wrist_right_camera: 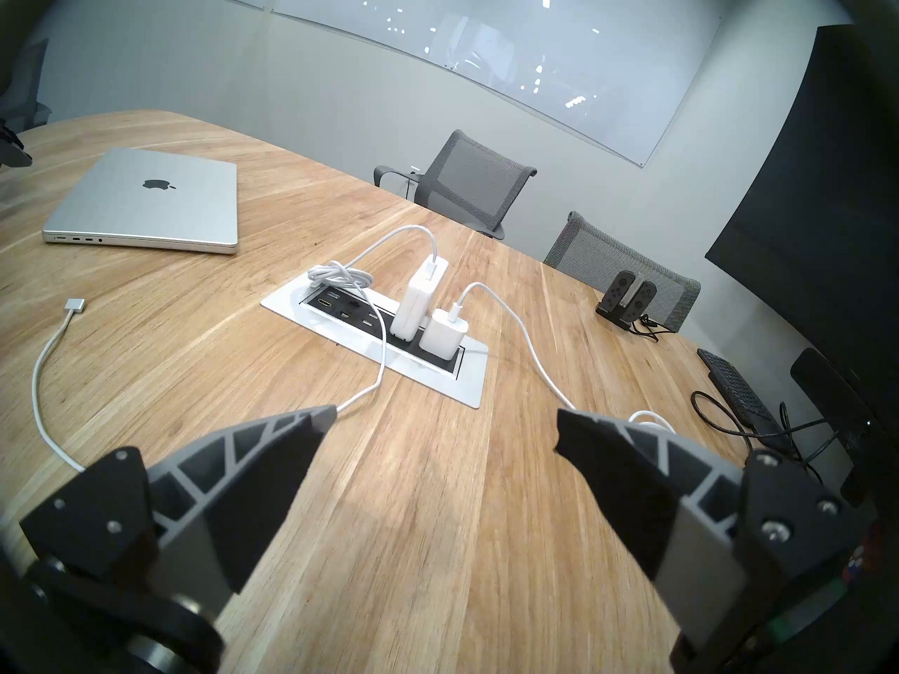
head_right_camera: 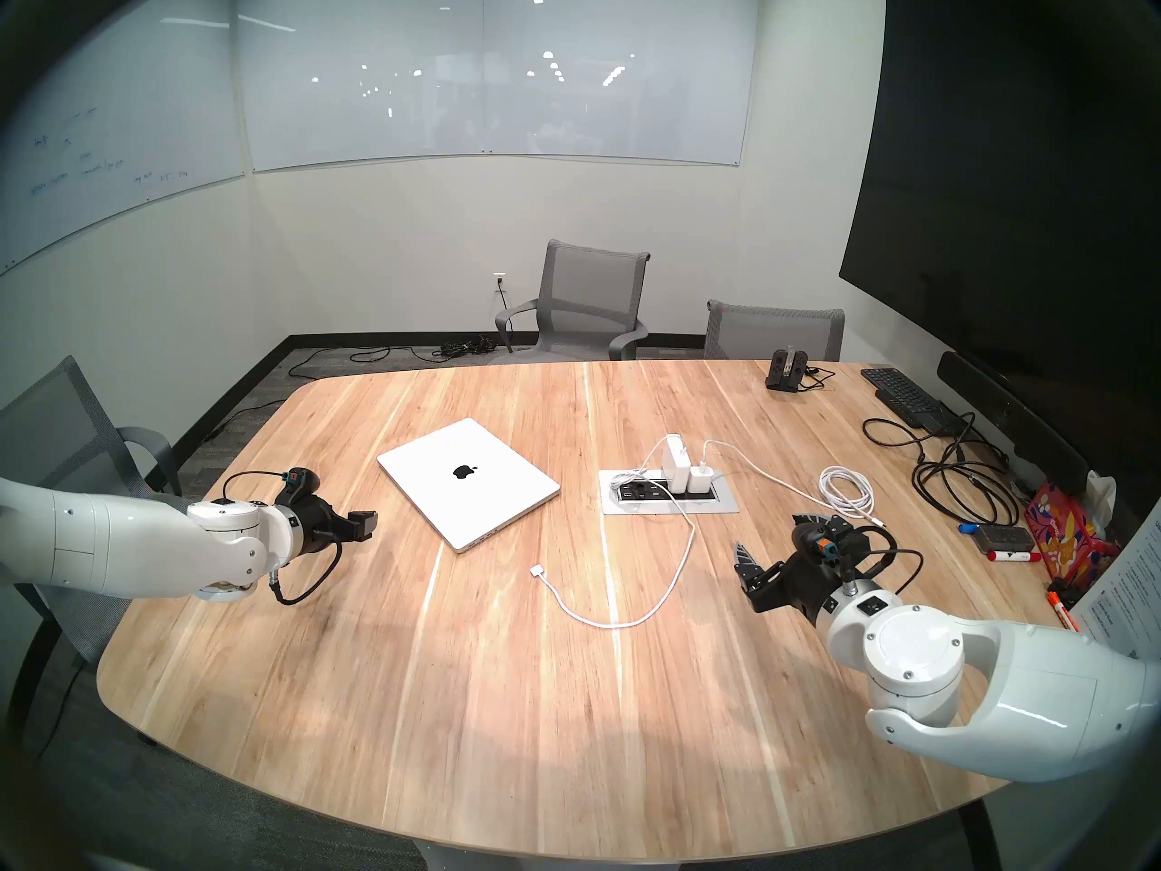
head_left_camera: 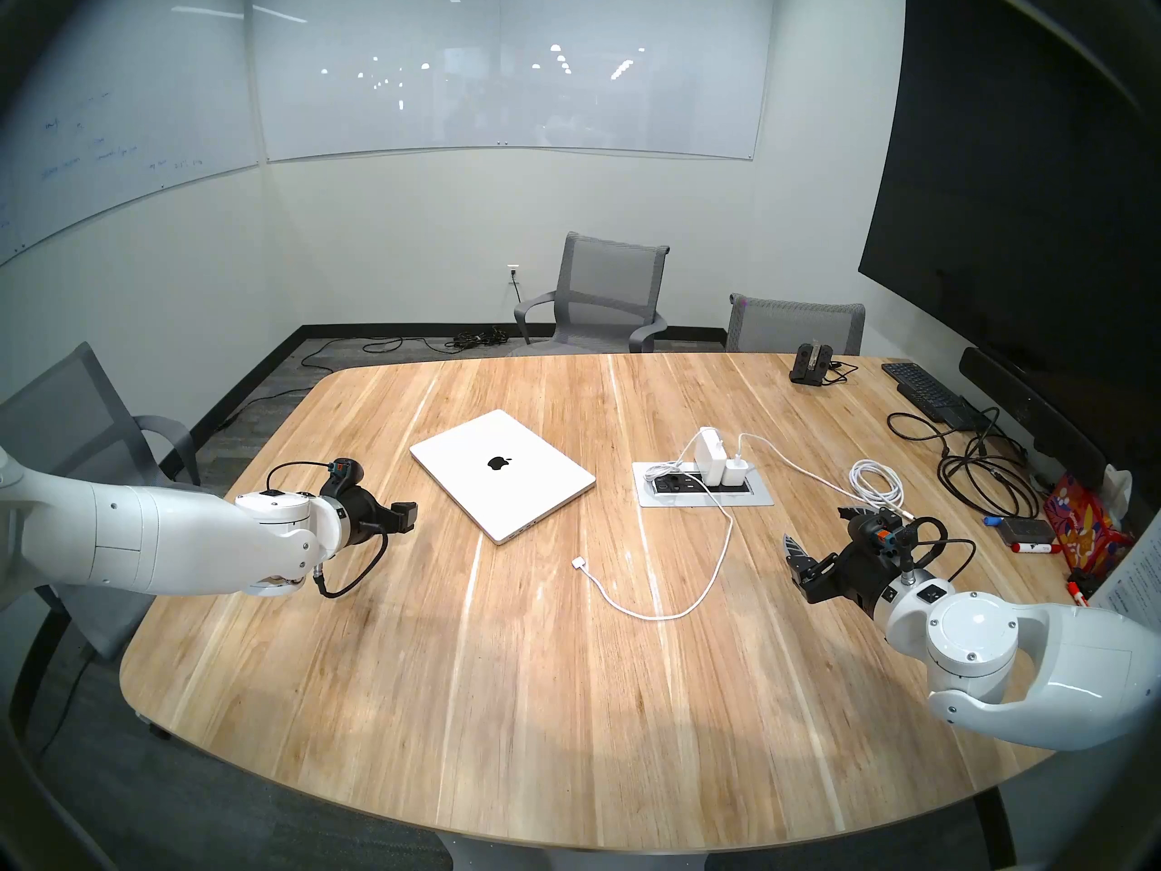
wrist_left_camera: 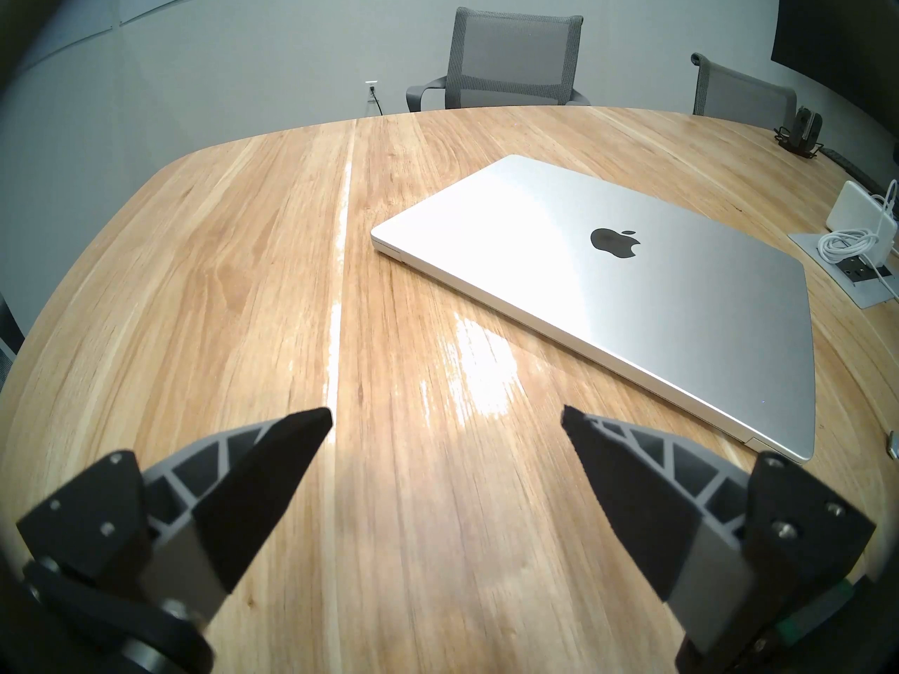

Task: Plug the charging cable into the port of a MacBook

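- Lying flat on the wooden table (head_left_camera: 440, 694), the slim silver closed MacBook (head_left_camera: 502, 474) shows its ports on the near edge; the long white charging cable (head_left_camera: 710, 574) ends in a flat plug (head_left_camera: 578, 561) just beside it.
- Both the left gripper (wrist_left_camera: 446, 417) and the right gripper (wrist_right_camera: 445, 417) hover spread wide, holding nothing.
- Risk: pinching the cord rather than the plug lets it twist and miss the port.
- Risk: pushing could slide the unbraced laptop.
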Controlling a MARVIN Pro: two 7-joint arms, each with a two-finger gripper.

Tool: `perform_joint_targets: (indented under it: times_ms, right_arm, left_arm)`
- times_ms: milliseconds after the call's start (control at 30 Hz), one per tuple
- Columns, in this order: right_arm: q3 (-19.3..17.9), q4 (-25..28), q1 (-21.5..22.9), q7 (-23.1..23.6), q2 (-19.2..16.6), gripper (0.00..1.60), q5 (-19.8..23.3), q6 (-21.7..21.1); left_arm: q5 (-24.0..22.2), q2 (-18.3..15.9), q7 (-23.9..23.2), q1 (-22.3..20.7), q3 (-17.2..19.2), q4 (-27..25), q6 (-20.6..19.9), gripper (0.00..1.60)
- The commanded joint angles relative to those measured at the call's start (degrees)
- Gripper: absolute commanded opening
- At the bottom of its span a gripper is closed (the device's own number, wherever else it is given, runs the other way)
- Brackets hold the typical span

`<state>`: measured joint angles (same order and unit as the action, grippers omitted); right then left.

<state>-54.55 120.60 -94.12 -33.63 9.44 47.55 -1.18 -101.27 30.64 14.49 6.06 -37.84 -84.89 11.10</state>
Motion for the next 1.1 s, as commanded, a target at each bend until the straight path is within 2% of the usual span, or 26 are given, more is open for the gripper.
perform_joint_targets:
  times_ms: [0,500,600,733,833,1067]
  right_arm:
    - [-0.3,0.1,0.3,0.0,0.0,1.60,0.0,0.1]
    - [-0.2,0.1,0.3,0.0,0.0,1.60,0.1,0.1]
    - [-0.1,0.2,-0.2,0.5,-0.9,1.60,0.3,1.1]
    - [-1.2,0.8,-1.9,2.9,-2.0,1.60,-0.2,1.9]
    - [-0.8,1.6,-2.3,6.3,-2.2,1.60,-2.5,0.2]
    - [-1.7,2.4,-4.3,12.8,-2.6,1.60,-4.7,1.5]
  left_arm:
    - [0.0,0.1,0.0,-0.7,0.6,0.0,0.1,1.60]
    - [-0.1,0.1,0.0,-0.8,0.6,0.0,0.1,1.60]
    - [-0.1,0.1,0.0,-0.8,0.5,0.0,0.1,1.60]
    - [-0.1,0.1,0.0,-0.8,0.5,0.0,0.2,1.60]
    - [-0.1,0.1,0.0,-0.8,0.5,0.0,0.2,1.60]
    - [-0.1,0.1,0.0,-0.8,0.5,0.0,0.2,1.60]
